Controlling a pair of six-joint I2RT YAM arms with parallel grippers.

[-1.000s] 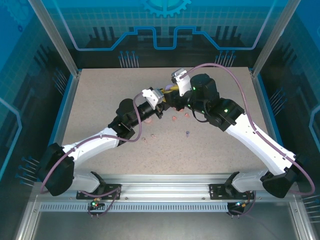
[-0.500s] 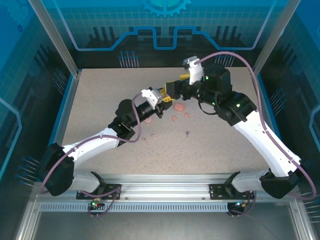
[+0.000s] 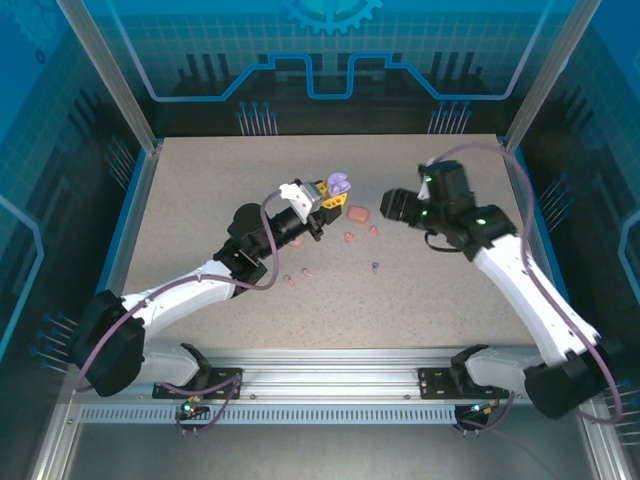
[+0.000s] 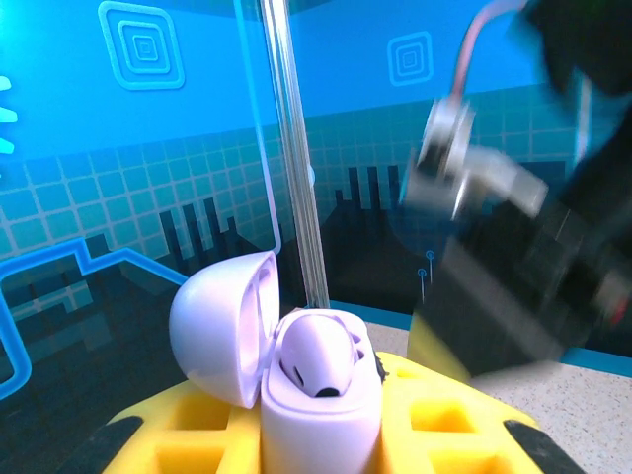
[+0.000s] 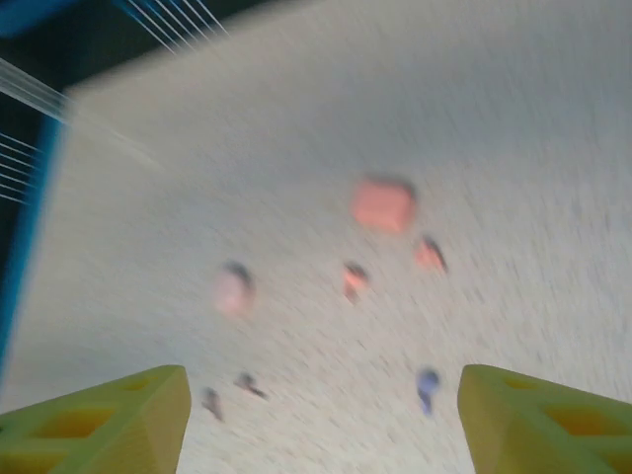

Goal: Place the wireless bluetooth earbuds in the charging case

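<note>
Over the table [image 3: 200, 190], left hand [image 3: 329, 197] clasps the open purple charging case [image 4: 321, 405]; right hand [image 5: 316, 400] gapes empty.

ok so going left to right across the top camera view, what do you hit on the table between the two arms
pale earbud → another pale earbud → open purple case held in the left pincer → coral case → purple earbud → right pincer

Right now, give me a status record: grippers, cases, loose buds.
left gripper: shut on purple case, held above table
right gripper: open, empty
purple case: lid open, seated bud apparently inside
coral case: on table
pink case: on table beside left arm
loose on table: two coral buds, one purple bud, two beige buds
</note>
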